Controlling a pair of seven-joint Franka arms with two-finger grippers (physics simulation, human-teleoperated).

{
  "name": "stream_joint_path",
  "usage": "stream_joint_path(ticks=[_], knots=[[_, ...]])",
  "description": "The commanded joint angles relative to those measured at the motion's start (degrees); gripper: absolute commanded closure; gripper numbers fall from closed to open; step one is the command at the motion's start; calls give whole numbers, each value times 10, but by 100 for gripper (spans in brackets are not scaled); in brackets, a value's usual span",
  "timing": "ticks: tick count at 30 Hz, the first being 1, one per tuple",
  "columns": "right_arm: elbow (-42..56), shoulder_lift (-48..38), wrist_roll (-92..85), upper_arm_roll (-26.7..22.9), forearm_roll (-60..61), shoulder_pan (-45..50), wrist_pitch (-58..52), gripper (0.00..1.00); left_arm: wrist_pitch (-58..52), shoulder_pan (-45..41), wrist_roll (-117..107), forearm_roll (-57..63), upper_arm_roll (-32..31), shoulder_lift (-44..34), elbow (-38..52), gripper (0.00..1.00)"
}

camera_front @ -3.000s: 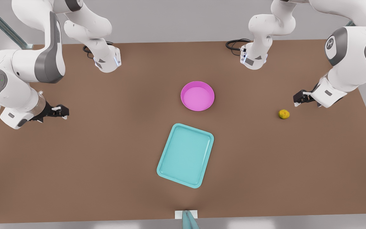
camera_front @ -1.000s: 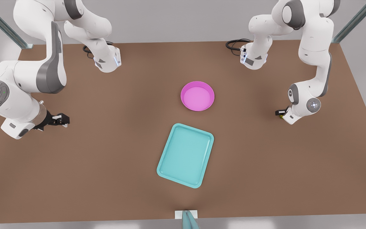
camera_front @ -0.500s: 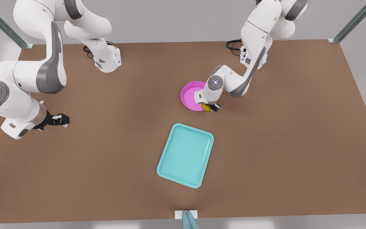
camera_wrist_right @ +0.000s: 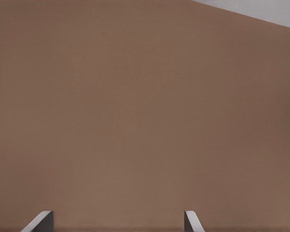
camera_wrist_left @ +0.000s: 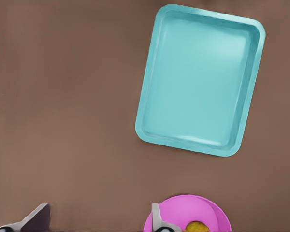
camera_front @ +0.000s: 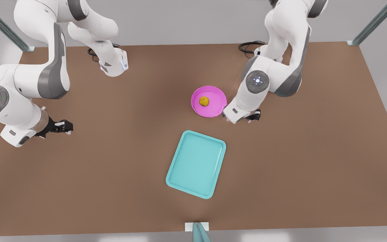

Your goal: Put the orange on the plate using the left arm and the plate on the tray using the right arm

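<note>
The orange (camera_front: 204, 101) sits inside the pink plate (camera_front: 213, 112), a little above the middle of the front view, resting on the dish floor and touching neither gripper. In the left wrist view the orange (camera_wrist_left: 196, 225) shows at the bottom edge, inside the plate (camera_wrist_left: 217, 215).

The left gripper (camera_front: 247, 116) hangs just beside the plate's rim on the front view's right, above the brown table (camera_front: 314, 168). Its fingers (camera_wrist_left: 157, 220) stand wide apart with nothing between them; one fingertip shows against the plate's rim, the other well off over bare table. The orange lies just past that fingertip, outside the gap.

The teal tray (camera_front: 196, 164) lies below the plate in the front view, near it but apart, turned at a slight angle; in the left wrist view the tray (camera_wrist_left: 201, 79) takes up the upper right.

The right gripper (camera_front: 64, 126) waits at the left edge of the front view, well away from plate and tray. Its fingers (camera_wrist_right: 41, 221) are spread wide and hold nothing, with only table beneath.
</note>
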Motion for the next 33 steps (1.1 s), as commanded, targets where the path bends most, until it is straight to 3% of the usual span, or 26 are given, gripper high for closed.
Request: stream_joint_path(ticks=[1,4,5,6,7,8,9,12,24,26,27,30,31,33], knots=[[0,-1,0,0,0,1,0,0,-265,4,144,-3,83,1,38,0],[0,-1,0,0,0,1,0,0,-260,16,172,-24,164,4,48,0],[0,-1,0,0,0,1,0,0,-254,89,172,-26,136,-6,47,0],[0,-1,0,0,0,1,0,0,-176,251,166,-7,-52,-38,43,0],[0,-1,0,0,0,1,0,0,-113,351,161,48,-193,-47,40,0],[0,-1,0,0,0,1,1,0,-63,350,171,71,-197,-97,-18,0],[0,-1,0,1,0,1,1,0,-79,350,172,67,-189,-113,-25,0],[1,2,0,0,1,1,1,0,-106,362,172,36,-184,-74,20,0],[-4,5,0,5,9,8,-4,0,-87,354,164,-4,-169,-27,48,0],[-1,77,0,80,63,32,-80,0,-105,352,165,-5,-171,-31,48,0],[56,197,2,127,90,85,-65,0,-109,353,167,-4,-171,-34,49,0],[51,246,1,131,94,162,-47,0,-117,352,158,5,-169,-39,49,0],[56,242,43,132,107,228,10,0,-120,352,162,5,-169,-44,49,0],[28,243,109,132,188,266,116,0,-134,354,167,1,-165,-38,48,0]])
